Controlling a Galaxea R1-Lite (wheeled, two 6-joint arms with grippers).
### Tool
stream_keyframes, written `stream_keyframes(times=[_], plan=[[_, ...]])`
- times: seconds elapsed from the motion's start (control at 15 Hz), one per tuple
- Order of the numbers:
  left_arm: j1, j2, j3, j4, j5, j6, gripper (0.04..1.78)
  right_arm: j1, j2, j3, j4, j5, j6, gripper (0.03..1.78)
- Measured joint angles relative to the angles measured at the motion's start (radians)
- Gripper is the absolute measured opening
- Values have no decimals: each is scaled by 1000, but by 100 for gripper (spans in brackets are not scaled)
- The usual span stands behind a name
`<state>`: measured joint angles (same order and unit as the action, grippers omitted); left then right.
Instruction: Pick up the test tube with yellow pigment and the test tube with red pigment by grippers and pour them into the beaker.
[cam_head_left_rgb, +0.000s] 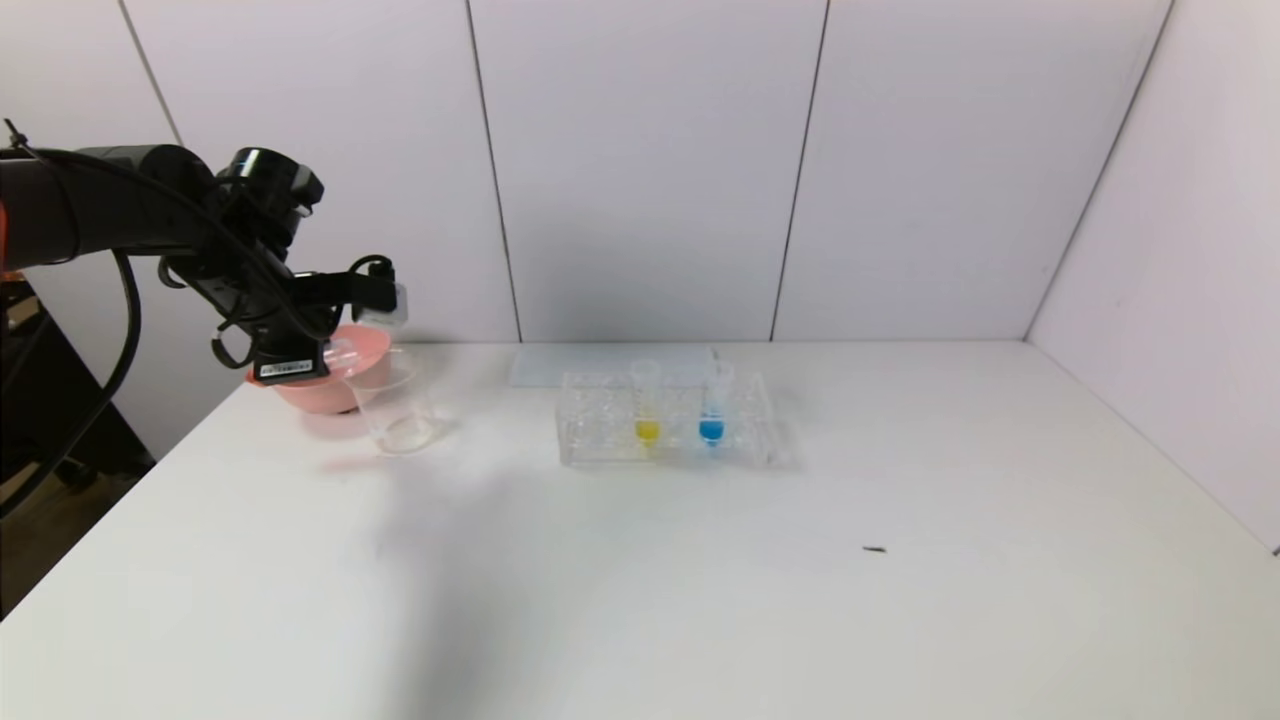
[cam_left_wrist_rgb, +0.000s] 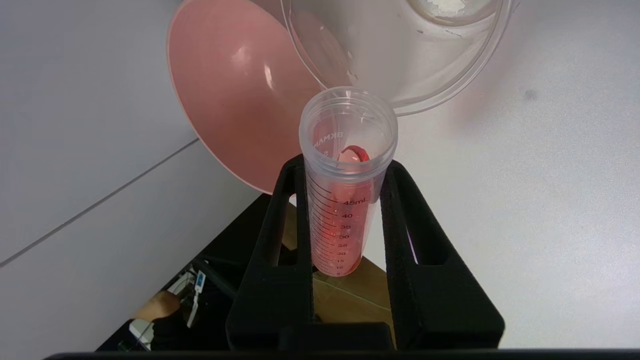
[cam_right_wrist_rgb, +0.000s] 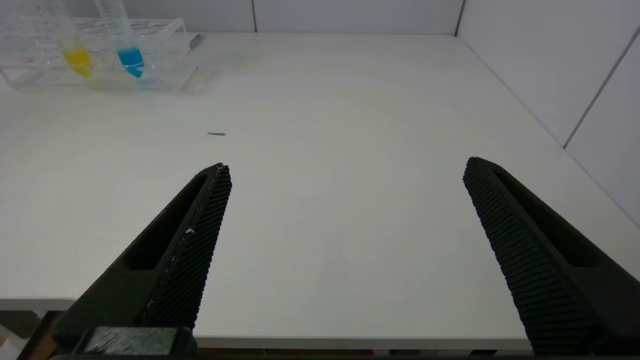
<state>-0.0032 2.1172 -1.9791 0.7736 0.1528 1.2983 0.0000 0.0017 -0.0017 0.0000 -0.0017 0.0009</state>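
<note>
My left gripper (cam_left_wrist_rgb: 345, 165) is shut on the test tube with red pigment (cam_left_wrist_rgb: 345, 200). The tube is tipped over, and its open mouth points at the rim of the beaker (cam_left_wrist_rgb: 450, 85). Red liquid lies along the tube's wall, close to the mouth. In the head view the left gripper (cam_head_left_rgb: 380, 300) hangs just above the clear beaker (cam_head_left_rgb: 400, 415) at the table's far left. The test tube with yellow pigment (cam_head_left_rgb: 647, 400) stands upright in the clear rack (cam_head_left_rgb: 600, 420). My right gripper (cam_right_wrist_rgb: 346, 167) is open and empty over the table's near edge, out of the head view.
A pink bowl (cam_head_left_rgb: 330, 385) sits to the left of the beaker and slightly behind it, close under the left arm. A blue-liquid tube (cam_head_left_rgb: 712, 405) stands in the rack beside the yellow one. A small dark speck (cam_head_left_rgb: 874, 549) lies on the white table, with walls at the back and right.
</note>
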Motion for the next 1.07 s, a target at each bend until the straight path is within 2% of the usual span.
stream_keyframes(times=[1.07], plan=[[-24,14,-7,-6,74,13,43,0,0,0,0,0,0,170]])
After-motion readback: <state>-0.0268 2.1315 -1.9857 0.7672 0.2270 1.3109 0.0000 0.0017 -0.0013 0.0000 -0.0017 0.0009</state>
